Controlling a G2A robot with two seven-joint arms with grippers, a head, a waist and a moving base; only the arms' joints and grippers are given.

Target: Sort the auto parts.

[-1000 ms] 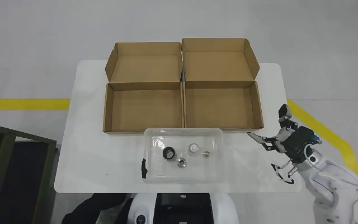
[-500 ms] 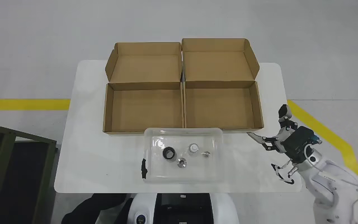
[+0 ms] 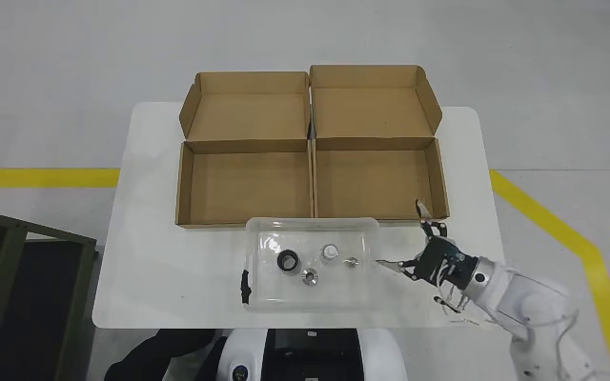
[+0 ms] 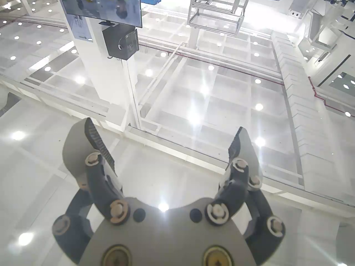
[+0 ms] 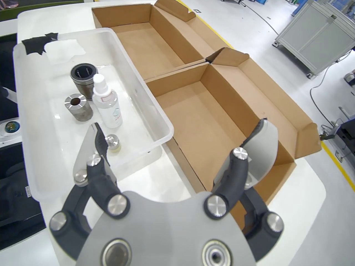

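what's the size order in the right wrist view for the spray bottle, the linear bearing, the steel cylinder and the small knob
1. spray bottle
2. linear bearing and steel cylinder: look alike, bearing sits farther off, so unranked
3. small knob

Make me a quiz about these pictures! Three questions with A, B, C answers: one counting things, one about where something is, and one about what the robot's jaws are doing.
1. How many cardboard boxes are there?
A. one
B. two
C. three

2. Where is the small bottle?
A. in the clear bin
B. in a cardboard box
C. on the floor

3. How do the jaws of the right gripper stand?
A. open, holding nothing
B. shut on the bottle
C. shut on a box flap

Answers:
1 B: two open boxes sit side by side.
2 A: the bottle stands upright inside the bin's walls.
3 A: the jaws are spread wide with nothing gripped between them.
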